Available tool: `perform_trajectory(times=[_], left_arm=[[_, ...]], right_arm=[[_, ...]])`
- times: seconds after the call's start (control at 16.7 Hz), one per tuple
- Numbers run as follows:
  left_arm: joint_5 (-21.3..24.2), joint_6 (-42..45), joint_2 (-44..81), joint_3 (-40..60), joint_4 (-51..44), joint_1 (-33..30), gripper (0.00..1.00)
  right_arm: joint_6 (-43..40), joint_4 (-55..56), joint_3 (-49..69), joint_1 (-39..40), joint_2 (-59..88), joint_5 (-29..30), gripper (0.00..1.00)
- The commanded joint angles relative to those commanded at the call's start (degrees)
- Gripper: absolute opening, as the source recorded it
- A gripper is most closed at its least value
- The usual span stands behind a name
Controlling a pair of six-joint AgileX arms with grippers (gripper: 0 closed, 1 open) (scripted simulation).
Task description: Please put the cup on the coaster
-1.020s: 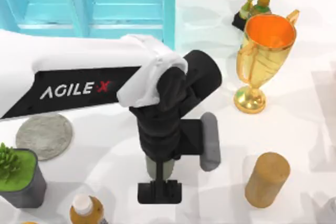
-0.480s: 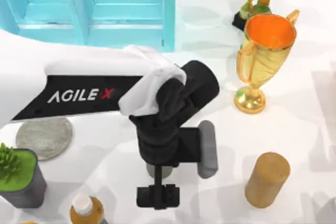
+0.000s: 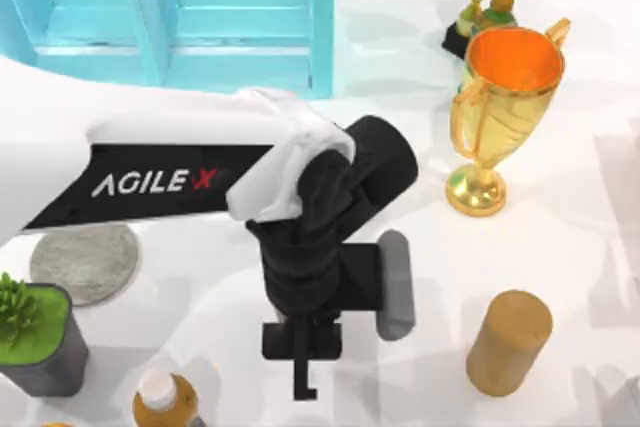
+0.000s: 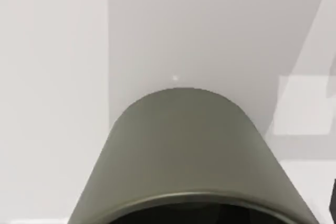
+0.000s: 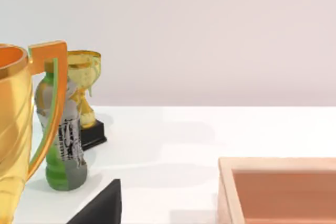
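— Is the grip on?

— I cannot tell whether the left gripper [image 3: 303,357] is closed. It hangs straight down, well to the right of the coaster [image 3: 85,259], and the olive cup [image 4: 184,150] sits right under its wrist camera.

— How does the cup stand?

— Upright, I judge: dark mouth up toward the wrist, narrower base down on the white table [image 3: 560,277], long axis vertical.

— So what makes the carry go well?

— Lift straight, keep that axis vertical, travel left to the coaster, and stay above the green planter [image 3: 35,342] and white-capped bottle [image 3: 160,397] near it. Set down centred; the disc is wider than the base.

— The right arm?

— Idle, well away from the coaster.
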Motion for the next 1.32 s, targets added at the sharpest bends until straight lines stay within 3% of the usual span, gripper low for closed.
perform_trajectory(times=[0.12, 0.18, 0.84, 1.08, 1.32], left_arm=[[0.0, 0.0, 0.0, 0.0, 0.0, 0.0, 0.02], [0.0, 0.0, 0.0, 0.0, 0.0, 0.0, 0.0], [0.15, -1.74, -0.27, 0.67, -0.85, 1.83, 0.0], [0.65, -11.95, -0.91, 3.18, -4.01, 9.03, 0.0], [1.33, -29.02, -2.03, 5.4, -7.26, 18.23, 0.0]], right_arm=[[0.0, 0.0, 0.0, 0.0, 0.0, 0.0, 1.0], [0.0, 0.0, 0.0, 0.0, 0.0, 0.0, 1.0], [0.0, 0.0, 0.0, 0.0, 0.0, 0.0, 1.0], [0.0, 0.0, 0.0, 0.0, 0.0, 0.0, 1.0], [0.0, 0.0, 0.0, 0.0, 0.0, 0.0, 1.0]])
